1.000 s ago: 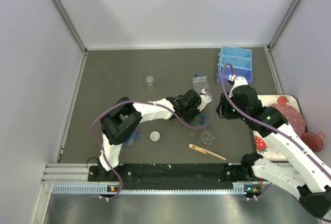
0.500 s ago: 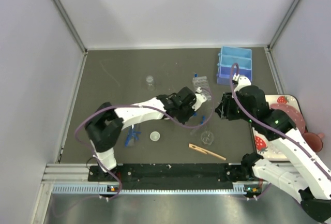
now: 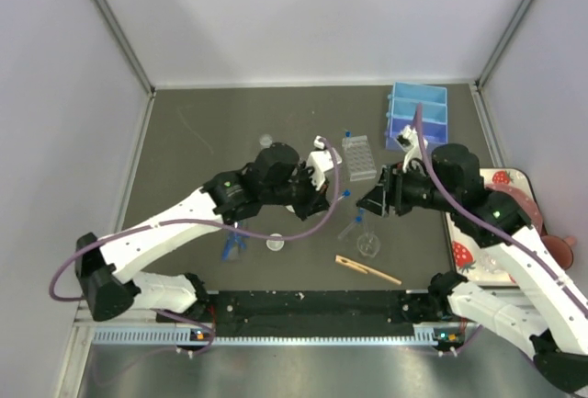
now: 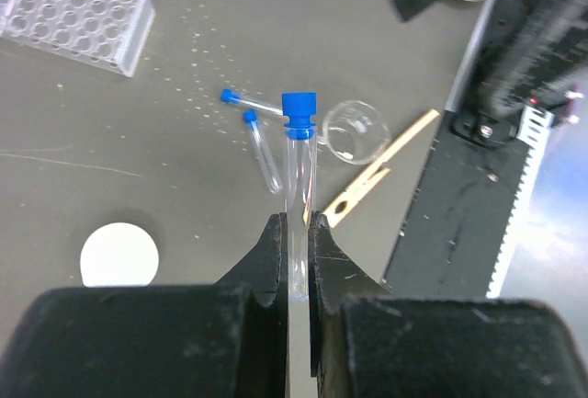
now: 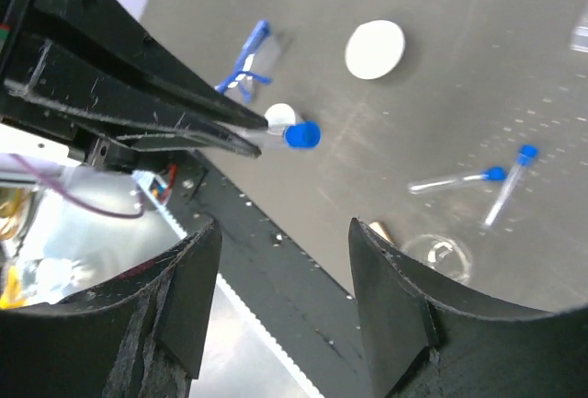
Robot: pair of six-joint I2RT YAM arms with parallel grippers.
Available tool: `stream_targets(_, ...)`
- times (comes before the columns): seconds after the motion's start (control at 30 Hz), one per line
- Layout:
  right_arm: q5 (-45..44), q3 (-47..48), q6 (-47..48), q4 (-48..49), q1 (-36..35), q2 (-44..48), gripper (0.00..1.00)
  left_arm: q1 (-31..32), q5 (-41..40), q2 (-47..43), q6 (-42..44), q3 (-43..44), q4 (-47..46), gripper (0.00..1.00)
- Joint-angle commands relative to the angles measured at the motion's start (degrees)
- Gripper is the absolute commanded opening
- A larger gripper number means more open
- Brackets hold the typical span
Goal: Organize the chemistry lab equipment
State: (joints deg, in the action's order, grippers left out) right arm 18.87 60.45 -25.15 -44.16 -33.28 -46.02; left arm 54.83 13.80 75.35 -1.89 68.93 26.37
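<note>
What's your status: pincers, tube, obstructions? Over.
Left pincer shut on blue-capped tube. Right pincer open, empty, close by. Rack holes in view empty; two loose tubes on table.

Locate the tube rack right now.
Top view, right of centre: the clear tube rack sits beside the blue bin, on its left, and up-table from the left gripper, which holds a blue-capped tube.
</note>
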Motion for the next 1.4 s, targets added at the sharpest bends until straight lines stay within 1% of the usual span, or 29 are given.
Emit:
stream_targets(0.0, 11.61, 1.08, -2.89, 9.43, -0.47, -1.61, 0.59, 0.19, 7.99, -7.92, -1.36, -4.66, -1.4, 0.0)
stream_targets(0.1, 14.52, 1.17, -4.12, 12.24, -0.56, -2.76, 0.63, 0.19, 11.76, -12.41, -2.15, -7.74, -3.86, 0.0)
stream_targets(0.17, 17.33, 1.17, -5.61, 14.18, -0.56, -3.63, 0.63, 0.19, 13.79, -15.3, -2.5, -9.33, -6.85, 0.0)
stream_targets(0.23, 20.83, 0.82, -7.62, 17.25, -0.56, -4.08, 0.63, 0.19, 14.06, -16.63, -2.59, -10.56, -7.91, 0.0)
stream_targets(0.43, 25.06, -1.64, -12.37, 22.88, -0.82, -5.84, 0.62, 0.19, 16.17, -19.54, -2.5, -11.36, -9.4, 0.0)
stream_targets(0.47, 25.33, -1.99, -12.73, 24.37, -1.0, -5.92, 0.62, 0.19, 15.99, -19.72, -2.42, -11.18, -9.49, 0.0)
stream_targets(0.67, 24.46, -3.84, -13.35, 25.44, -3.64, -6.54, 0.6, 0.19, 15.99, -19.89, -1.98, -9.69, -9.41, 0.0)
stream_targets(1.0, 24.28, -4.99, -14.14, 26.58, -5.31, -5.92, 0.52, 0.19, 13.88, -18.58, -0.92, -8.19, -8.44, 0.0)
stream_targets(1.03, 24.28, -4.99, -14.05, 26.76, -5.39, -5.92, 0.5, 0.19, 13.8, -18.23, -0.92, -8.11, -8.35, 0.0)
stream_targets(1.07, 24.37, -5.16, -14.14, 26.85, -5.48, -5.92, 0.45, 0.19, 13.62, -18.22, -0.92, -7.93, -8.44, 0.0)
stream_targets(1.17, 24.72, -5.6, -14.4, 27.2, -5.57, -5.75, 0.38, 0.19, 12.57, -17.87, -0.66, -7.75, -8.35, 0.0)
stream_targets(1.37, 24.81, -6.3, -14.49, 27.29, -5.75, -5.4, 0.37, 0.19, 11.69, -17.26, -0.31, -7.14, -8.26, 0.0)
